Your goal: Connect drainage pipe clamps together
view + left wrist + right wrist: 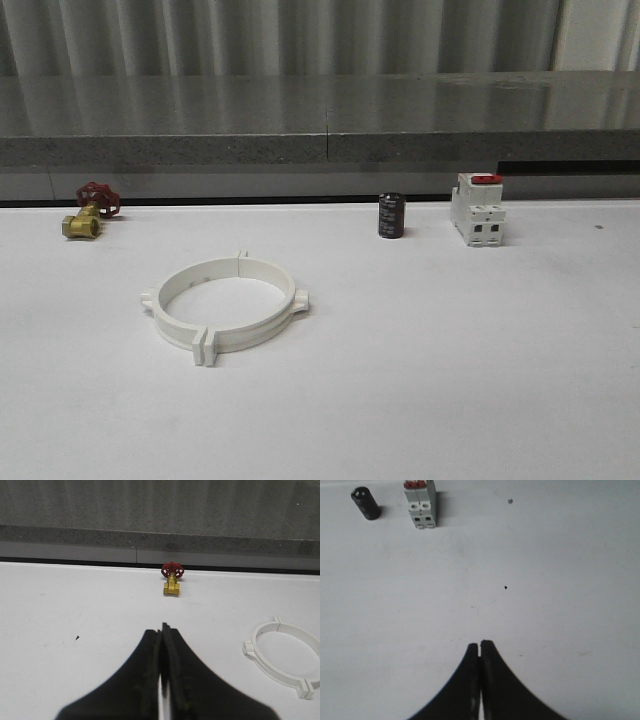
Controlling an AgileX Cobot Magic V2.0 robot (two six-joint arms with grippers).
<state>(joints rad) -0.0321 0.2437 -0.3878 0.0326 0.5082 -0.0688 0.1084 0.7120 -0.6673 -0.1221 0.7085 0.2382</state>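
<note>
Where flanges meet, white plastic clamps form a ring.

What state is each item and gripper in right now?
Clamps: joined into a closed ring, flat on the table, nothing holding them.
Valve: on the table, untouched; open or closed, cannot tell.
Cylinder: upright.
Switch: upright, red top up.
Left gripper: shut, empty.
Right gripper: shut, empty.
</note>
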